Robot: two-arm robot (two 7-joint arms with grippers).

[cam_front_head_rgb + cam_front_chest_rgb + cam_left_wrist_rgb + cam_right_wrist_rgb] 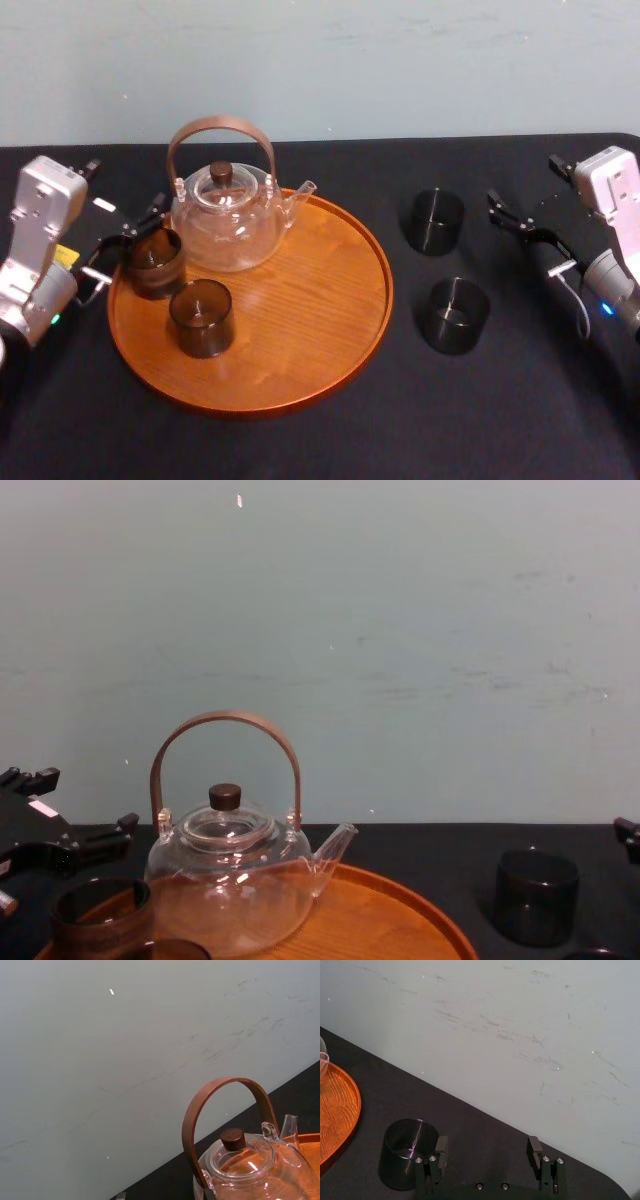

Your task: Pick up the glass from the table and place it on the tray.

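Closest in comes the tray's [250, 408] front rim, and on its left edge stands the glass [152, 262], down on the wood beside the teapot [225, 225]: delivered, by the look of it. A second glass [201, 317] sits just in front of it. The left gripper [130, 240] hovers right at the glass, jaws spread wider than it and gripping nothing, forearm reaching in from the tray's left. It reads as idle, held level and still above the table. Out on the table [300, 450], well right of the tray, wait the far glass [436, 220] and the near glass [457, 315]. The right gripper [487, 1149] sits by the far one, jaws wide and empty, that glass just outside one finger, perhaps lining up the next pick.
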